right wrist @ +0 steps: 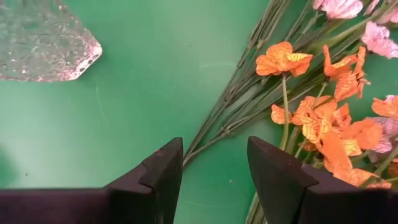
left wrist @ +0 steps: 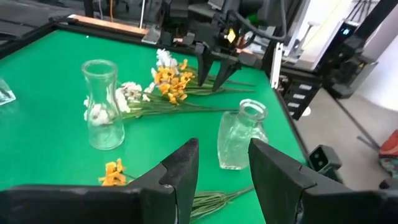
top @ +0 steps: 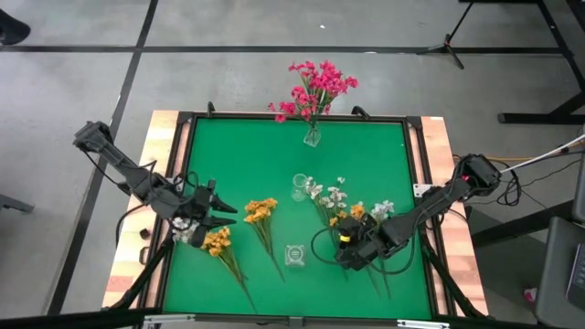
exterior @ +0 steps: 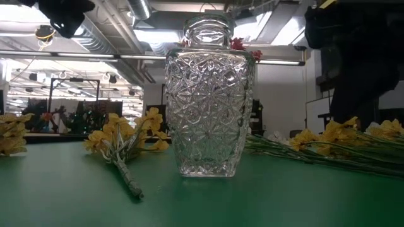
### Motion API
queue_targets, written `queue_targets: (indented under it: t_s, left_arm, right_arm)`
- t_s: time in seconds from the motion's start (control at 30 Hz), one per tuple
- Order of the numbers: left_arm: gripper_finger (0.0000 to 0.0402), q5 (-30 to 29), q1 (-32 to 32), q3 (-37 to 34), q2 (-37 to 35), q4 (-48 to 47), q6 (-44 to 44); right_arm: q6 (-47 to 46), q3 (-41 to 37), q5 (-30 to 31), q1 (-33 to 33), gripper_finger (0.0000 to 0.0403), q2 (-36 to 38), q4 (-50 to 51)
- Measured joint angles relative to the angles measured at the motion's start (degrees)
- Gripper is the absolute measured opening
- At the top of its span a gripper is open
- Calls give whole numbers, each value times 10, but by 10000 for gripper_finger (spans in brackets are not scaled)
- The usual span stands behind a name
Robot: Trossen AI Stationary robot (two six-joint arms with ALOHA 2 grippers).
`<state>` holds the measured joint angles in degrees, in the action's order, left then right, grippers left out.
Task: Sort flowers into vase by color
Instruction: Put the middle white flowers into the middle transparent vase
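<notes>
My right gripper (right wrist: 208,180) stands with its fingers parted and nothing between them, hovering low over the green mat (top: 247,164). Just ahead of it lie stems topped by orange flowers (right wrist: 317,118) and a few white flowers (top: 326,195), mixed in one pile. A patterned glass vase (top: 294,255) stands near it, toward the left arm. My left gripper (top: 222,216) is likewise parted and empty, with yellow-orange sprigs (top: 219,242) just beside it. Well beyond both, a small vase (top: 312,136) at the far edge holds the pink flowers (top: 315,89).

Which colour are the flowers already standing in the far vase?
Magenta-pink flowers, clearest in the high view.
</notes>
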<state>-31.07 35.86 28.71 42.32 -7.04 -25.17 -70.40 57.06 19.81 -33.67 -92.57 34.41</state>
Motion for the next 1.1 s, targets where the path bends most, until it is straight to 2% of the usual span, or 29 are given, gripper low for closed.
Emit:
queue_targets:
  t_s: [0.3,0.53,0.83,1.1]
  left_arm:
    - [137,0,0,0,27,2,-3]
    - [137,0,0,0,27,4,-3]
    - [137,-23,0,0,27,4,-1]
    - [137,-27,0,0,27,4,2]
  right_arm:
    - [-11,0,-2,-1,179,-41,-15]
    - [-19,0,-35,0,179,-76,-19]
    - [-19,0,-34,0,179,-78,-41]
    - [-20,0,-9,1,179,-78,-43]
